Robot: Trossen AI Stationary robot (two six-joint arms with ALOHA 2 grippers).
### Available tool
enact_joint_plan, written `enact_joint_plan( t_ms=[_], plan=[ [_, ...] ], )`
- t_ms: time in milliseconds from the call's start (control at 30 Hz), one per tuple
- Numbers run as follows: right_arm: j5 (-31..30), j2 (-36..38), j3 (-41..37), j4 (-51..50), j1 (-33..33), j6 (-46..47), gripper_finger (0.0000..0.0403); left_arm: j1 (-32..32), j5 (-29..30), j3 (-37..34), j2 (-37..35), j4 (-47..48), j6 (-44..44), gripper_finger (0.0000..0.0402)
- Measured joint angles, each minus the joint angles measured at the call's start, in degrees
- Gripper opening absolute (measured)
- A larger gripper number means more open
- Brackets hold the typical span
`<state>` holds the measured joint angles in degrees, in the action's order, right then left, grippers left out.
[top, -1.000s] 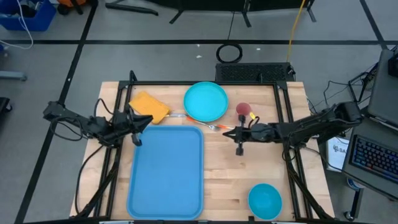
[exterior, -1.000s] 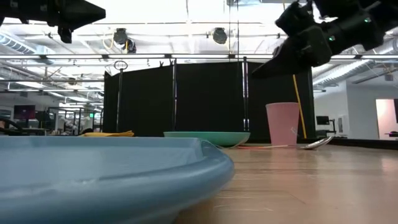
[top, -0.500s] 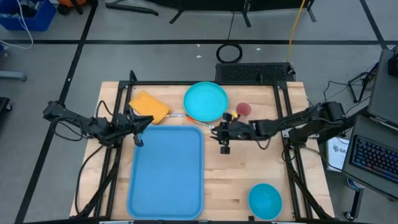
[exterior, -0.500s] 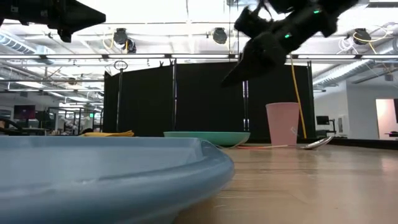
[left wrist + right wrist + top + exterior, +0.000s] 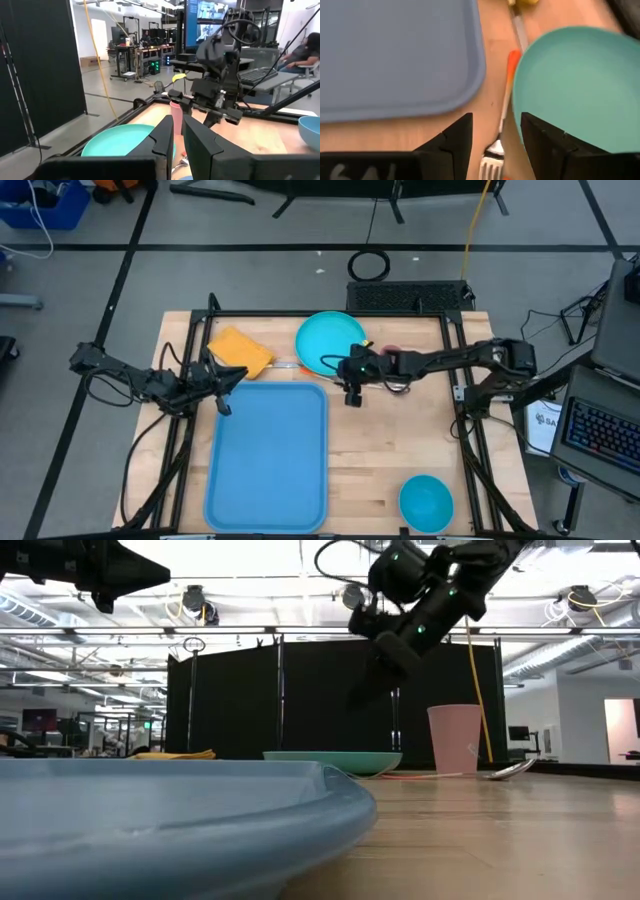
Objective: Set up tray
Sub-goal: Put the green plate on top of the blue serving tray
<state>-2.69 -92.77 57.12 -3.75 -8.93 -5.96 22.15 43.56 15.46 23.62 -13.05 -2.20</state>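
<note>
Tray (image 5: 267,454) flat on worktop, near front edge, left of centre. Right gripper (image 5: 351,395) spread, empty, over fork (image 5: 492,150) beside plate (image 5: 331,342). Left gripper (image 5: 222,402) pressed together at tray's far left corner.

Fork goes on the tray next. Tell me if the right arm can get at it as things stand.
Probably yes. The right gripper hangs open right above the orange-handled fork, which lies bare on the table between the tray and turquoise plate; the plate's rim crowds it.
</note>
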Motion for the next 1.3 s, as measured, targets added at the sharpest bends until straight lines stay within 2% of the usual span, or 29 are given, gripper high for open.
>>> enact_joint_plan(
  t_ms=[133,433,1300],
  plan=[
    [-1.0,-3.3,2.0,-3.2,-0.6,-5.0,0.0158,0.0,0.0,0.0,0.0,0.6,0.1,0.0044],
    [-1.7,-8.0,5.7,-5.9,-1.6,-5.4,0.0164,0.0,0.7,0.0,0.0,-2.1,-2.9,0.0044],
    [-1.6,-11.6,6.0,-3.9,-4.7,-6.0,0.0165,0.0,1.6,0.0,0.0,-2.3,-5.5,0.0044]
  ],
)
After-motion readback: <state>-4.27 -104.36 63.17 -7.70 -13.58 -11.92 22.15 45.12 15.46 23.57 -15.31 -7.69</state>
